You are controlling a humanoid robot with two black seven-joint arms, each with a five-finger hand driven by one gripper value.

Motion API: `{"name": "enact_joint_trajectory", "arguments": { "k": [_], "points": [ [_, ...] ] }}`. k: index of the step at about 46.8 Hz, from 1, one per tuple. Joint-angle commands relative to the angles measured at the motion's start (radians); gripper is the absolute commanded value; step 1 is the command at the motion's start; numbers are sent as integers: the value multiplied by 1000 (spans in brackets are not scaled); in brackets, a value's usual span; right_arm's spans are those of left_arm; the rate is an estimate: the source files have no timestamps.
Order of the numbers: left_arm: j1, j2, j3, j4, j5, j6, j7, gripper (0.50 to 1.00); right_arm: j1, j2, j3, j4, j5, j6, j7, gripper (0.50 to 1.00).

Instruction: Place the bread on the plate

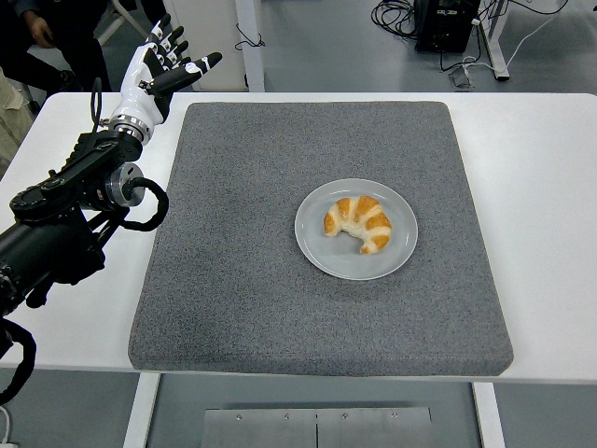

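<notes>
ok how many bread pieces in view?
1. A single croissant lies on the grey plate, right of centre on the grey mat. Nothing in view looks able to hide another.

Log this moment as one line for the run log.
bread: on plate | plate: on grey mat | left hand: open, raised at mat's far-left corner, empty | right hand: not in view

A lab: floor cables (396,14), bare white table (541,168).
</notes>
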Motion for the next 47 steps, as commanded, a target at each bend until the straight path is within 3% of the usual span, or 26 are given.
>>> {"name": "enact_joint_trajectory", "arguments": {
  "k": [1, 6, 21, 47],
  "points": [
    [2, -21, -15, 27, 0, -13, 0, 980, 0, 0, 0, 0, 0, 0, -1, 1000],
    [8, -48, -50, 74, -3, -65, 0, 980, 0, 0, 0, 0, 0, 0, -1, 1000],
    [9, -78, -69, 176, -78, -123, 0, 981, 0, 0, 0, 0, 0, 0, -1, 1000],
    [31, -78, -73, 177, -80, -126, 0, 981, 3, 0, 11, 0, 0, -1, 1, 1000]
  ]
}}
